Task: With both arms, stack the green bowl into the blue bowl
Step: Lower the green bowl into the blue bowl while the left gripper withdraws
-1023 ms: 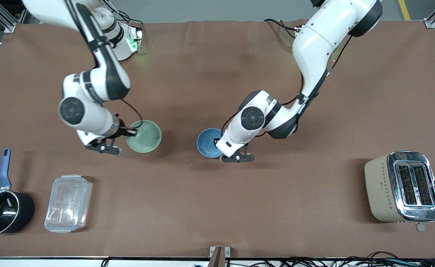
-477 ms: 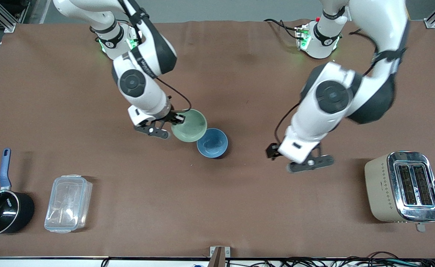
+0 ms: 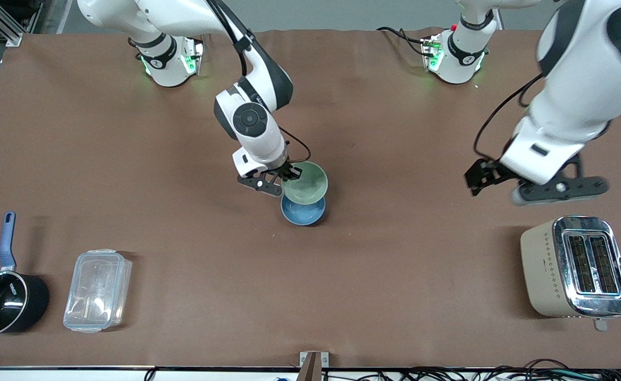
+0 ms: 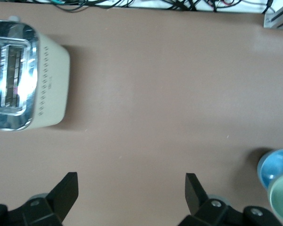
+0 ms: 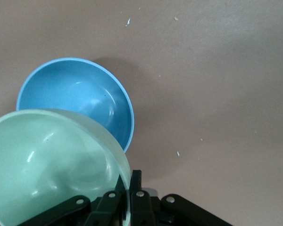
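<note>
The blue bowl (image 3: 302, 210) stands on the brown table (image 3: 395, 275) near the middle. My right gripper (image 3: 290, 173) is shut on the rim of the green bowl (image 3: 306, 182) and holds it in the air, partly over the blue bowl. In the right wrist view the green bowl (image 5: 52, 165) overlaps the blue bowl (image 5: 80, 101), and my right gripper (image 5: 130, 181) pinches its rim. My left gripper (image 3: 480, 179) is open and empty, up over bare table near the toaster. In the left wrist view my left gripper (image 4: 130, 190) is wide open, with both bowls at the edge.
A cream and chrome toaster (image 3: 575, 267) stands at the left arm's end, nearer the front camera; it also shows in the left wrist view (image 4: 26, 82). A clear plastic box (image 3: 97, 290) and a black saucepan with blue handle (image 3: 3, 296) stand at the right arm's end.
My right gripper has carried the green bowl from beside the blue bowl to partly over it. My left gripper has let go of the blue bowl, risen and moved toward the left arm's end.
</note>
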Robot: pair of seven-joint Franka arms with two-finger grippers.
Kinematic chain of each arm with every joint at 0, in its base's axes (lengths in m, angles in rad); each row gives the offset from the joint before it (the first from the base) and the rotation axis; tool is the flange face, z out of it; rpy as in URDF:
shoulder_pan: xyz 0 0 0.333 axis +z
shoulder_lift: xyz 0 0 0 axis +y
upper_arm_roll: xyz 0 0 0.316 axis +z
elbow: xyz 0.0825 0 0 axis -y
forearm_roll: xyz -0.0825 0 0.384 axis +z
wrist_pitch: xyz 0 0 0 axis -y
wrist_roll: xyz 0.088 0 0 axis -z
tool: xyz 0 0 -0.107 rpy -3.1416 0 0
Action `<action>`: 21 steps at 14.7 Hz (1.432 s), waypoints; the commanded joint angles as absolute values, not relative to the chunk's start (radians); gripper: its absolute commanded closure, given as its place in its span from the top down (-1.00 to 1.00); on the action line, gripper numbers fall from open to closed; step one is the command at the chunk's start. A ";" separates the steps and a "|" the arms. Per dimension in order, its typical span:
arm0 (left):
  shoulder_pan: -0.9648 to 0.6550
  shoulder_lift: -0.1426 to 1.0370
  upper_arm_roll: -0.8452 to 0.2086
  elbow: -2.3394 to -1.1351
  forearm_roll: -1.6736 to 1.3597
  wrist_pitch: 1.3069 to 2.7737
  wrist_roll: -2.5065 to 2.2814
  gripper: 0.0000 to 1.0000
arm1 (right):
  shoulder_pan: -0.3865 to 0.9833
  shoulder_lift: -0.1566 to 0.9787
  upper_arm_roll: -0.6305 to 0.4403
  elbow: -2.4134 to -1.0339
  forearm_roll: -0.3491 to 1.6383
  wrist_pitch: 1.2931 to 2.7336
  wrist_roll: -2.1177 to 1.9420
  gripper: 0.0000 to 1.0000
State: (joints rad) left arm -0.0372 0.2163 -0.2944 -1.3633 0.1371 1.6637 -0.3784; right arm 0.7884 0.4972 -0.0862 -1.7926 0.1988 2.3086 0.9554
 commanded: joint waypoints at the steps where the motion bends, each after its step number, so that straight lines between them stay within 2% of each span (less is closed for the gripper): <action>1: 0.000 0.131 -0.282 -1.394 0.088 1.602 -0.305 1.00 | 0.793 0.534 -0.097 -1.750 0.233 2.325 0.971 -0.98; 4: -0.031 0.059 -0.175 -1.429 0.054 1.507 -0.194 1.00 | 0.788 0.567 -0.098 -1.701 0.259 2.324 0.977 -0.98; 7: -0.034 -0.033 -0.089 -1.524 0.018 1.502 -0.086 1.00 | 0.778 0.577 -0.098 -1.694 0.259 2.324 0.977 -0.98; 14: -0.029 -0.055 -0.075 -1.548 0.021 1.486 -0.043 1.00 | 0.776 0.604 -0.098 -1.695 0.258 2.322 0.974 -0.93; 16: -0.029 -0.054 -0.077 -1.546 0.026 1.486 -0.041 1.00 | 0.775 0.615 -0.098 -1.692 0.258 2.324 0.971 -0.70; 18: -0.025 -0.054 -0.077 -1.545 0.029 1.486 -0.041 1.00 | 0.755 0.614 -0.100 -1.662 0.258 2.313 0.968 -0.29; 19: -0.023 -0.052 -0.077 -1.543 0.031 1.486 -0.040 1.00 | 0.740 0.614 -0.098 -1.639 0.259 2.306 0.968 0.16; 20: -0.023 -0.051 -0.077 -1.543 0.031 1.486 -0.032 1.00 | 0.735 0.614 -0.098 -1.616 0.259 2.295 0.974 0.95; 21: -0.025 -0.051 -0.077 -1.542 0.032 1.486 -0.029 1.00 | 0.735 0.604 -0.101 -1.600 0.258 2.277 0.982 1.00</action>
State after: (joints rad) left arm -0.0266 -0.0421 -0.0775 -1.5400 0.0371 1.4910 -0.0549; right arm 0.7547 0.6068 -0.1069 -1.6561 0.2364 2.3200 0.9704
